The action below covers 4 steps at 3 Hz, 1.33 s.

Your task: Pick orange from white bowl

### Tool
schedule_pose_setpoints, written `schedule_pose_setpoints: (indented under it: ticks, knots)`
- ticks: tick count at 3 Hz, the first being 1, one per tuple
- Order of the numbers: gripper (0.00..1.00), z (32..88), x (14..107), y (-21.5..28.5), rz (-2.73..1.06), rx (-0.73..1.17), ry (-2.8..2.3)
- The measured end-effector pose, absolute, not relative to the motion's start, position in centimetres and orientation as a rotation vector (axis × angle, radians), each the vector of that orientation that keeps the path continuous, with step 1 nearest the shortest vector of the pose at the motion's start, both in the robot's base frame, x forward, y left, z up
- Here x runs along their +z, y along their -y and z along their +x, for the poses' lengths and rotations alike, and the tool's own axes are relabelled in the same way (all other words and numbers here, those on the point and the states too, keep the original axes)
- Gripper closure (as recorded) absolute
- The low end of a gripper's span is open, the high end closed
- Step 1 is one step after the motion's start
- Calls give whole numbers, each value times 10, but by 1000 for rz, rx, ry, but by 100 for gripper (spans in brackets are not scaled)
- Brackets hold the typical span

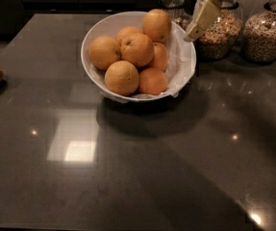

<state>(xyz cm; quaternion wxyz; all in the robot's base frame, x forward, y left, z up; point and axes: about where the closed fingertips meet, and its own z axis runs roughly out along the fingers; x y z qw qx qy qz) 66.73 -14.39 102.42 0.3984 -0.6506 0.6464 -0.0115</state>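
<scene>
Hovering at the bowl's (96, 29) two o'clock rim, open or closed impossible to tell, the gripper (201, 19) risks nudging the orange (157, 25) perched at twelve o'clock and toppling the pile (132, 57).

Kitchen: dark counter (152, 177) w/ grain jars (267, 32), gripper (202, 18) beside them.
</scene>
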Motion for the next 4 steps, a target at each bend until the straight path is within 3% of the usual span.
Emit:
schedule_pose_setpoints:
  ticks: [1, 2, 3, 4]
  knots:
    - [0, 673, 1020, 132, -1687, -8, -1622]
    - [18, 682, 1018, 114, -1746, 1, -1583]
    - [19, 682, 1018, 114, -1747, 1, -1581]
    - [0, 683, 1017, 112, -1744, 2, -1578]
